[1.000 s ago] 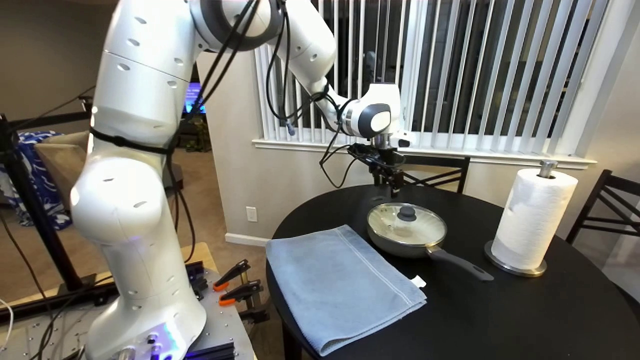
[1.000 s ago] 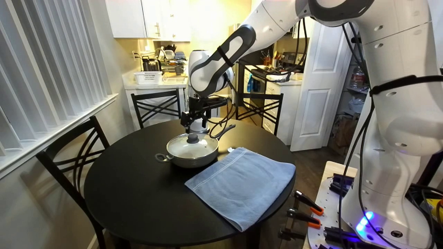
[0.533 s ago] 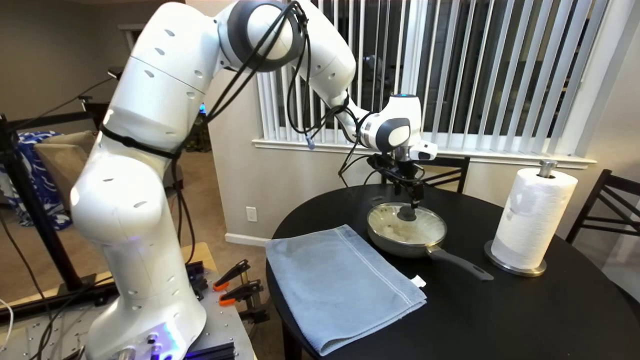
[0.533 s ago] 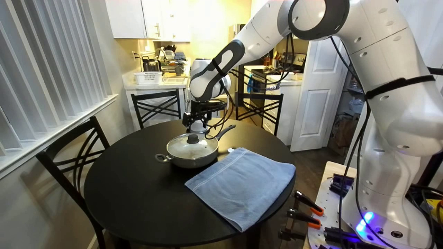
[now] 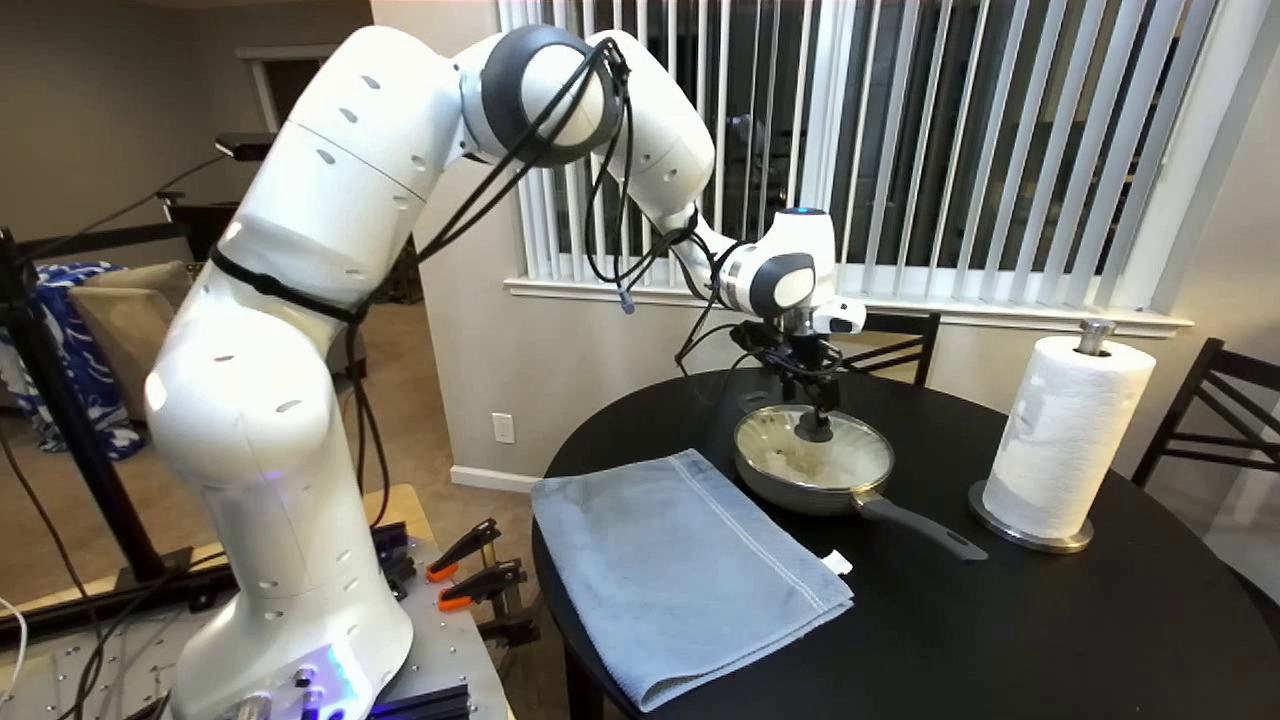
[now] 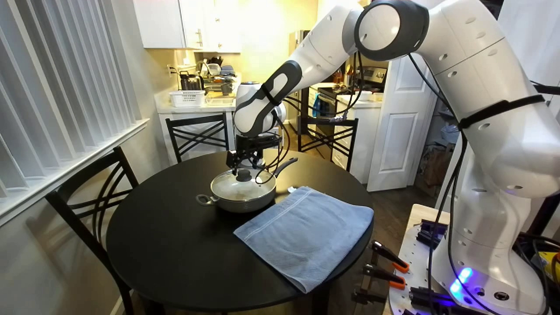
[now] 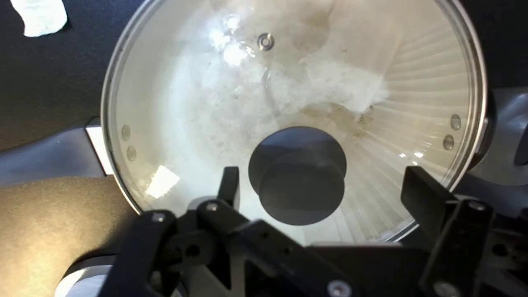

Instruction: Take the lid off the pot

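Gripper (image 7: 324,181): held just over the lid (image 7: 284,95), its fingers (image 7: 427,194) spread wide; the dark knob (image 7: 303,196) is framed between them, with a gap seen on either side in the wrist view, narrower on the picture's left.
Lid: seated on the pot (image 5: 800,502), its clear glass spotted with glare.
Pot: set on the round black table (image 5: 1000,640), its long handle (image 5: 925,527) directed outward, ending near the paper towel roll (image 5: 1070,440).
Blue cloth (image 5: 690,575): laid folded just beside the pot, a white tag (image 5: 838,563) exposed at one edge.
Paper towel roll: stood on a round metal base (image 5: 1050,545).
Chairs (image 6: 85,177): placed around the table's edge.
Blinds (image 6: 65,96): hung beyond the chairs, seen in both exterior views.
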Robot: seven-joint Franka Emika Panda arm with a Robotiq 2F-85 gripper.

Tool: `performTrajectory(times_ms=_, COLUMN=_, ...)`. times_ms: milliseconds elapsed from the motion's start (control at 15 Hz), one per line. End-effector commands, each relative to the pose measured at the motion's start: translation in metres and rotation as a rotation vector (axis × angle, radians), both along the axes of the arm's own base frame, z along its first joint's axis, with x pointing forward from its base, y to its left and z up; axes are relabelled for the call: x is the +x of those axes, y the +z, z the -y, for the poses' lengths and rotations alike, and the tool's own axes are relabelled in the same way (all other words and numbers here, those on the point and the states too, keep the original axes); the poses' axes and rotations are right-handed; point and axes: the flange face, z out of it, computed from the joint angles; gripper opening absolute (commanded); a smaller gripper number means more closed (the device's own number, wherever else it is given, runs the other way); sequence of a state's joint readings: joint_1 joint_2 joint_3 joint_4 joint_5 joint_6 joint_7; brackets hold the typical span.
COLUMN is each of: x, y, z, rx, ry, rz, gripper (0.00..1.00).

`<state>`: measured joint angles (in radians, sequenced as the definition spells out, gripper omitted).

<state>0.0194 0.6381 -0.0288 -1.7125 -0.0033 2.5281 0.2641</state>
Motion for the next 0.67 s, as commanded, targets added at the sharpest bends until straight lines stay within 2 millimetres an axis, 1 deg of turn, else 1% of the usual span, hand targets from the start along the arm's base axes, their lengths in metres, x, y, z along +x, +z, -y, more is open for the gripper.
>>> performTrajectory(times_ms=0, x=0.007, y=-0.006, z=0.005, rx=-0.009, ry=-0.035, rz=-0.012, gripper=1.00)
performTrajectory(times_ms=333, x=0.018, y=-0.004, z=0.012, rx=-0.045, ry=-0.053, rz=-0.033, gripper=1.00)
performTrajectory(times_ms=600, x=0.027, y=-0.003, z=0.010, rx=-0.047, ry=-0.060, rz=-0.085, gripper=1.00)
